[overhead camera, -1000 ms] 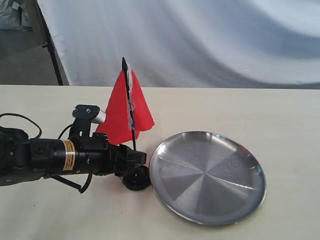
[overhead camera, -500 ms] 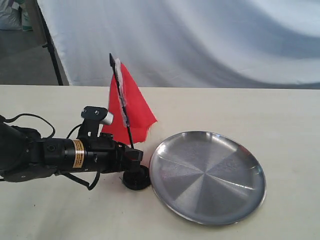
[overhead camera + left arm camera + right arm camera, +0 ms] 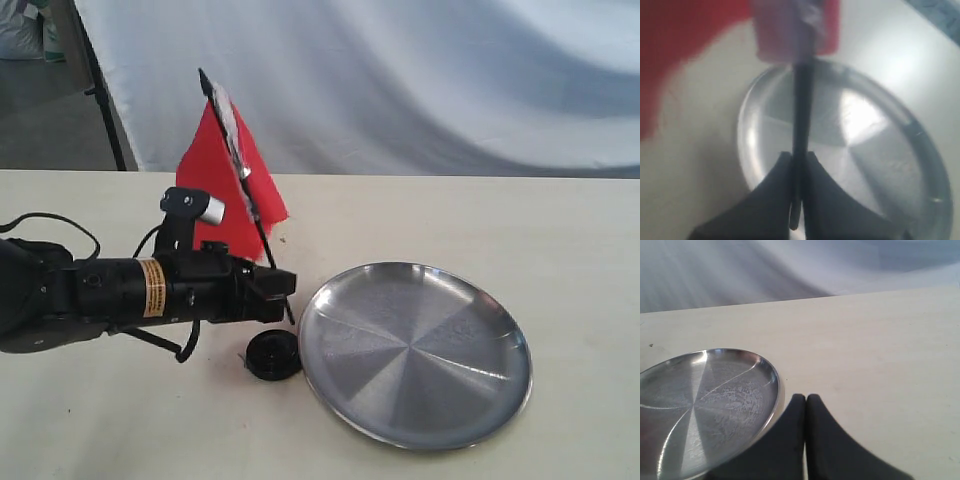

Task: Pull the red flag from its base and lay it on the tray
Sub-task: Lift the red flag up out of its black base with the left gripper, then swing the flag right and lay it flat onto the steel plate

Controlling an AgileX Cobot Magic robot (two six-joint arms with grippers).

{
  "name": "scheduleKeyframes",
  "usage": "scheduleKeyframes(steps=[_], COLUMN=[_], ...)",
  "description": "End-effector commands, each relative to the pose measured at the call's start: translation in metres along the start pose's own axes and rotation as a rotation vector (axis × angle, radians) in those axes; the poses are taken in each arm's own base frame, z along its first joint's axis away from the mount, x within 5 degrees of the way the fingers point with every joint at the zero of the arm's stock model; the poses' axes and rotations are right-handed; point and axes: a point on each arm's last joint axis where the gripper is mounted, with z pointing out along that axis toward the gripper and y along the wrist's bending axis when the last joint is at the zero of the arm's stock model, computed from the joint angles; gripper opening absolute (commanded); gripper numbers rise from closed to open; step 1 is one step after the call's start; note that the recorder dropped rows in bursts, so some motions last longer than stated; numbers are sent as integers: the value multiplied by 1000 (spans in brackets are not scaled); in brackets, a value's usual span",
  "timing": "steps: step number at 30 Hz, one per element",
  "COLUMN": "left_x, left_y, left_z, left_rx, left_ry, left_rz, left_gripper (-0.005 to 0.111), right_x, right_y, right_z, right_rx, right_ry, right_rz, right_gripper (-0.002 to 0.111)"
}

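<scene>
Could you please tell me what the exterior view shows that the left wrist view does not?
Only the exterior view shows the black base, standing empty beside the tray. Only the left wrist view shows both fingers closed on the pole of the red flag. Both show that flag and the tray.

The black cylindrical left arm (image 3: pixel 90 297) and pincer (image 3: pixel 286 283) carry an orange label (image 3: pixel 150 288), looping black cables (image 3: pixel 50 216) and a silver-capped bracket (image 3: pixel 192 208).

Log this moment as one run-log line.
left hand: shut on red flag | red flag: tilted, clear of base | base: on table beside tray | tray: bare | right hand: shut
</scene>
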Motion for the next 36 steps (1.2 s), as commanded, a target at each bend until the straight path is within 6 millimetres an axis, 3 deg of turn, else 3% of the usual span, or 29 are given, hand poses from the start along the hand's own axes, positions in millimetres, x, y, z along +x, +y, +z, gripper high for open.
scheduleKeyframes(steps=[1, 8, 12, 18, 27, 36], left_x=[-21, -29, -23, -25, 3, 23], left_y=[-17, -37, -67, -105, -102, -90], left_z=[-11, -17, -6, 22, 85, 121], left_rx=[72, 128, 212, 313, 312, 351], left_ry=[-87, -96, -72, -42, 96, 126], left_rz=[47, 104, 113, -113, -480, -641], left_gripper=[0, 0, 0, 0, 0, 0], right_x=[0, 0, 0, 0, 0, 0], right_y=[0, 0, 0, 0, 0, 0], right_z=[0, 0, 0, 0, 0, 0], right_rx=[3, 3, 3, 3, 3, 3], right_ry=[-11, -11, -11, -11, -11, -11], right_rz=[-8, -8, -8, -8, -8, -8], right_gripper=[0, 0, 0, 0, 0, 0])
